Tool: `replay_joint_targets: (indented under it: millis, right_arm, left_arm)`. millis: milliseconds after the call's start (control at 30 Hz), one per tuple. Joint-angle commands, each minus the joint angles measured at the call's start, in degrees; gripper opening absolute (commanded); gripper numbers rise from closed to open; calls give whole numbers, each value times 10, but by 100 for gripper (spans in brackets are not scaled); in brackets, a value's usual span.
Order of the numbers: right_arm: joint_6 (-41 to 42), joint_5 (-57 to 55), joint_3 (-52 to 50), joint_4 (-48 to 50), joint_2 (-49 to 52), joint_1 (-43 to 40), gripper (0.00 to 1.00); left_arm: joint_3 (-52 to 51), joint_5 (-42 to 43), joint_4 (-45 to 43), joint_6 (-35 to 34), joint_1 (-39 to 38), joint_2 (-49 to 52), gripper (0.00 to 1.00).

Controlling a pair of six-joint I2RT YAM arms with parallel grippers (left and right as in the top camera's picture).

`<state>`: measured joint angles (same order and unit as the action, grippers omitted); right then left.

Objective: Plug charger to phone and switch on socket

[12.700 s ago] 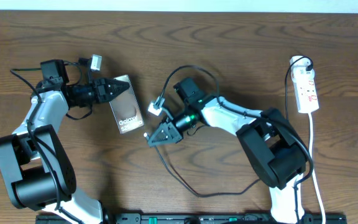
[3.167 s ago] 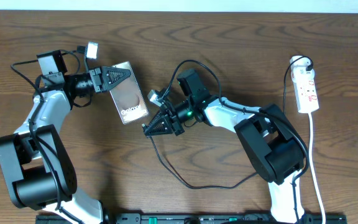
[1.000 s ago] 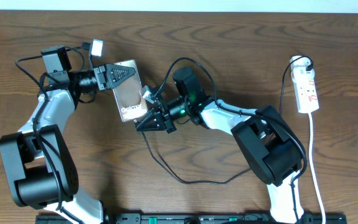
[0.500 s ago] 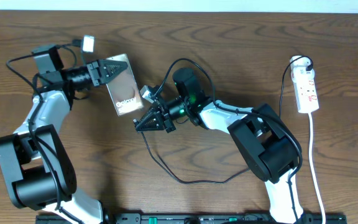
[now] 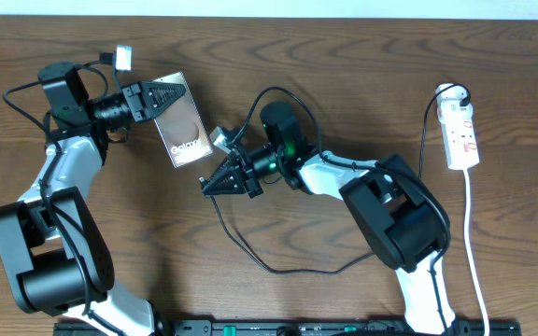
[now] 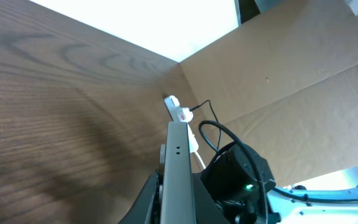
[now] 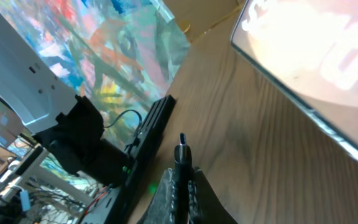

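My left gripper point(image 5: 168, 95) is shut on the top edge of the phone point(image 5: 184, 133), holding it lifted and tilted with its white "Galaxy" lettering showing. In the left wrist view the phone point(image 6: 178, 149) runs edge-on out of the shut left gripper point(image 6: 176, 202). My right gripper point(image 5: 213, 183) is shut on the charger, whose black cable point(image 5: 250, 254) loops across the table in front of it. The slim plug tip point(image 7: 182, 151) sticks out of the right gripper point(image 7: 183, 182), just short of the phone's lower edge point(image 7: 316, 68). The white socket point(image 5: 462, 133) lies at the far right.
The socket's white cord point(image 5: 472, 233) runs down the right side of the wooden table point(image 5: 362, 56). The socket point(image 6: 180, 113) also shows far off in the left wrist view, beyond the right arm point(image 6: 235, 180). A black rail point(image 5: 278, 327) lines the table's front edge.
My left arm has swung the phone up and to the left, tilting it. The right gripper with the charger plug has followed a little to the left.
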<state>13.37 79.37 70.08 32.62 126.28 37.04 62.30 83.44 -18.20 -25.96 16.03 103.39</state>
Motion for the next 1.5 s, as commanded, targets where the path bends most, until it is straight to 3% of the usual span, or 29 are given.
replay_joint_targets:
  millis: [0,133,433,1467]
  right_arm:
    - [73,9,5,52,28,1,1]
    - [150,11,5,140,43,2,1]
    - [223,-27,5,199,44,1,1]
    - [255,-42,5,238,44,2,1]
  left_arm:
    - [7,15,-3,-14,0,-4,8]
    - [7,16,-3,-14,0,-4,7]
    - [7,36,-3,-14,0,-4,8]
    - [7,50,-2,-14,-9,-4,7]
